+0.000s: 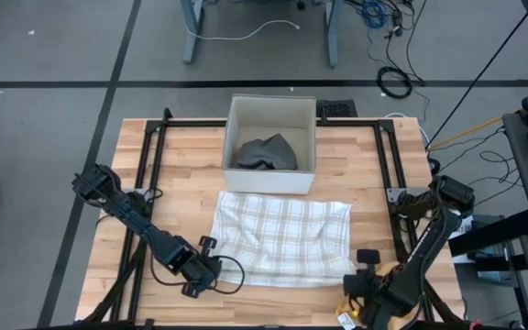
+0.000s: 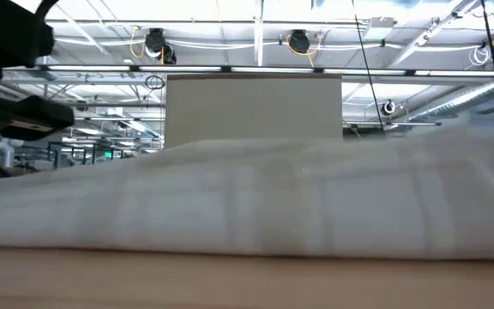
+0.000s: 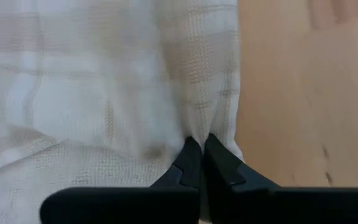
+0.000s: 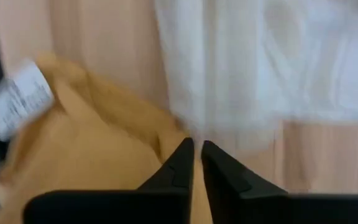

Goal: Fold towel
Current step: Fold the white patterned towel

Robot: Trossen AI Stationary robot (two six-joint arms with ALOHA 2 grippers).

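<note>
The left pincer point(image 3: 199, 149) is pinched tight on the near left corner of the towel point(image 3: 104, 93), its tips meeting in a fold of the cloth. The right pincer point(image 4: 194, 152) has its tips nearly together at the towel's near right corner, over a yellow cloth point(image 4: 92, 137) with a white label point(image 4: 18, 99); whether it grips the towel I cannot tell. The checked towel point(image 1: 282, 238) lies spread on the wooden surface point(image 1: 181, 183), just before a white bin point(image 1: 271, 115) holding a grey cloth point(image 1: 266, 152).
</note>
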